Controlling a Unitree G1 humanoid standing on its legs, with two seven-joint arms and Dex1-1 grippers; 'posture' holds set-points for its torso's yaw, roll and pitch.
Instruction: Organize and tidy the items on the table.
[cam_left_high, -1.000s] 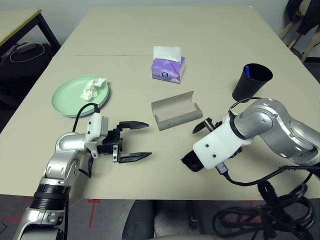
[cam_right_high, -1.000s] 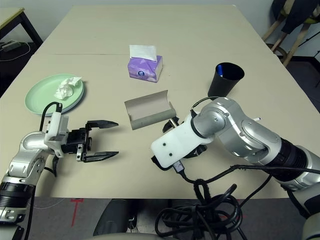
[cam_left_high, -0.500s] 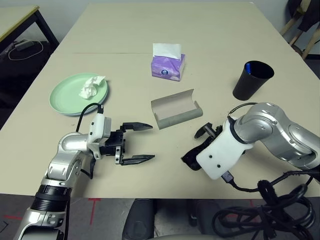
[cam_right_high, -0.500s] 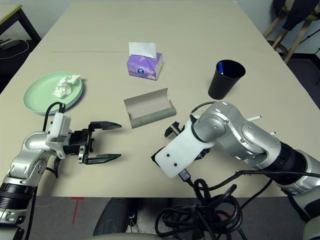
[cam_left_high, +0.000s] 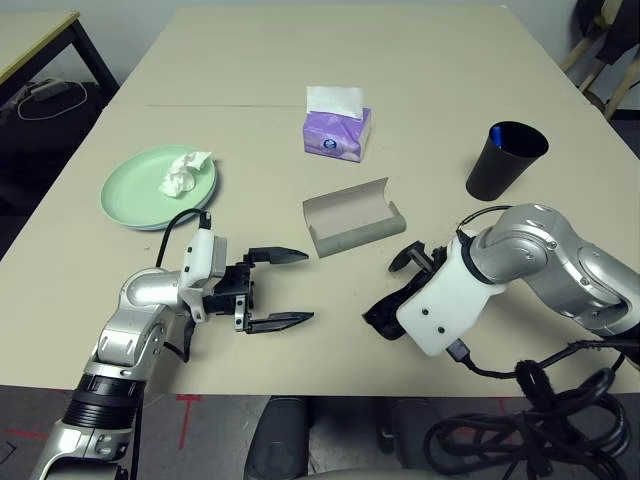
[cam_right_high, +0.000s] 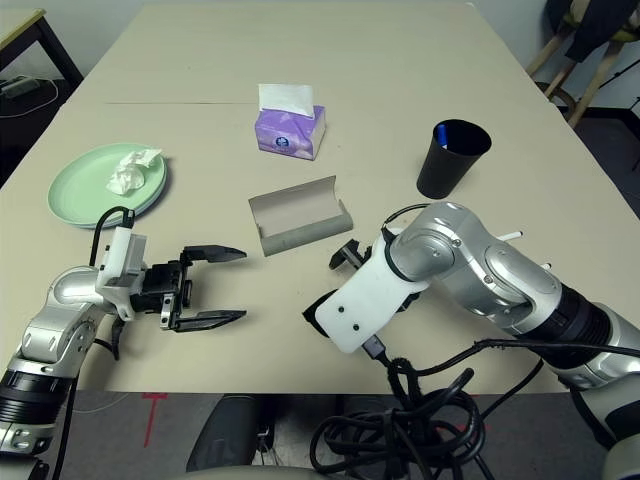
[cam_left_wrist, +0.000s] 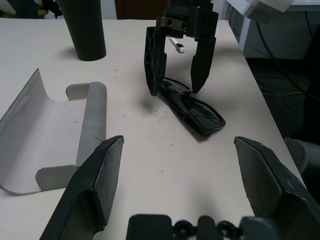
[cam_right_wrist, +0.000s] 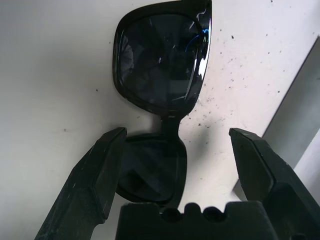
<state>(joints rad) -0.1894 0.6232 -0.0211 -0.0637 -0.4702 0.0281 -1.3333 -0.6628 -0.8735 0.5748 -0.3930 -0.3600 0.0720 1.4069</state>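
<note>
R gripper (cam_left_wrist: 179, 50) stands spread, pointing down astride the black sunglasses (cam_left_wrist: 192, 107), nothing pinched yet. L gripper (cam_left_high: 272, 288) also spread, empty, level above the table (cam_left_high: 420, 60), aimed toward the sunglasses; the grey glasses case (cam_left_high: 352, 219) lies open just beside.

Done, by the look: blue pen (cam_left_high: 497, 136) in black cup (cam_left_high: 503, 162); crumpled tissue (cam_left_high: 184, 172) on mint green plate (cam_left_high: 152, 186). Left: sunglasses into case, prob. case shut.

Purple tissue box (cam_left_high: 336, 128) stands well apart. Approach looks unobstructed.

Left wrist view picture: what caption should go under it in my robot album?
Right gripper hangs open over the black sunglasses on the table, beside the open grey case.
</note>
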